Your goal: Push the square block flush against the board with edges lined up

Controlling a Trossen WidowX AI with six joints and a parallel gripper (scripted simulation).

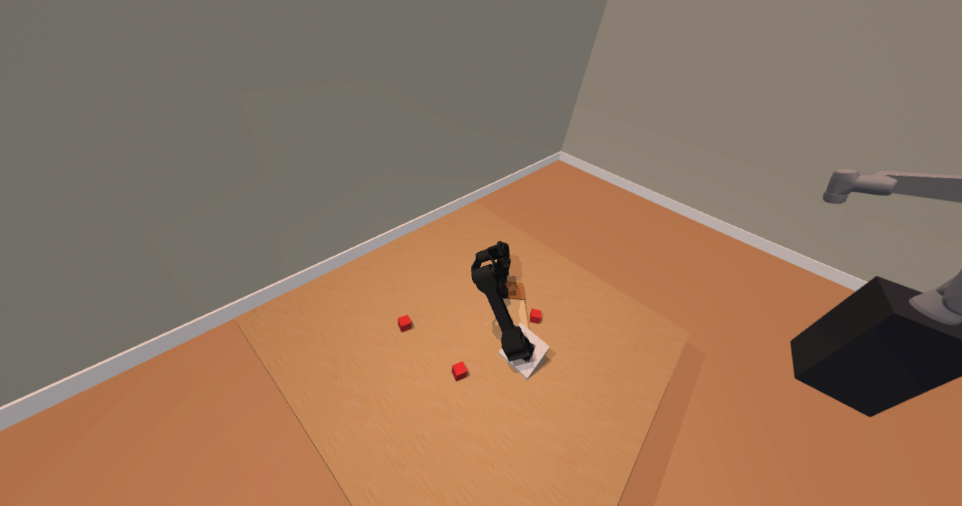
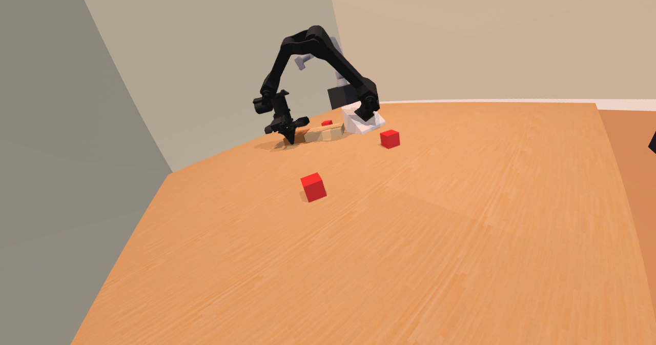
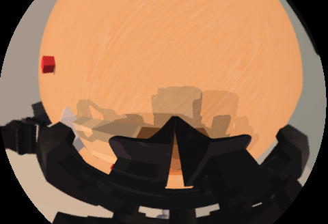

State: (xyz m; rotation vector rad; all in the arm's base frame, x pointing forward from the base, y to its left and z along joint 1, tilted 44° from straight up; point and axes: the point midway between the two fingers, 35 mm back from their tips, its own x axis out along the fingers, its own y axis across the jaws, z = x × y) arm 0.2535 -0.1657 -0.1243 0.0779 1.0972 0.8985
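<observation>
A brown square block (image 1: 518, 293) (image 2: 300, 137) (image 3: 145, 133) lies flat at the far end of a light tan board (image 1: 516, 310) (image 2: 333, 133) (image 3: 117, 128). The block's side appears to meet the board's end, and their right edges look nearly even in the top view; I cannot tell whether they are exactly flush. My gripper (image 2: 292, 142) (image 3: 174, 119) is shut and empty, pointing down. Its tips are low beside the block on the side towards the exterior camera. Whether they touch it is unclear. The arm and fingers hide part of the block.
Red cubes stand around: one (image 1: 535, 316) (image 2: 326, 123) close beside the board, one (image 1: 459, 371) (image 2: 389, 139) left of the base and one (image 1: 403, 323) (image 2: 313, 187) farther left. The white arm base (image 1: 536, 360) (image 2: 355, 121) stands near the board's other end.
</observation>
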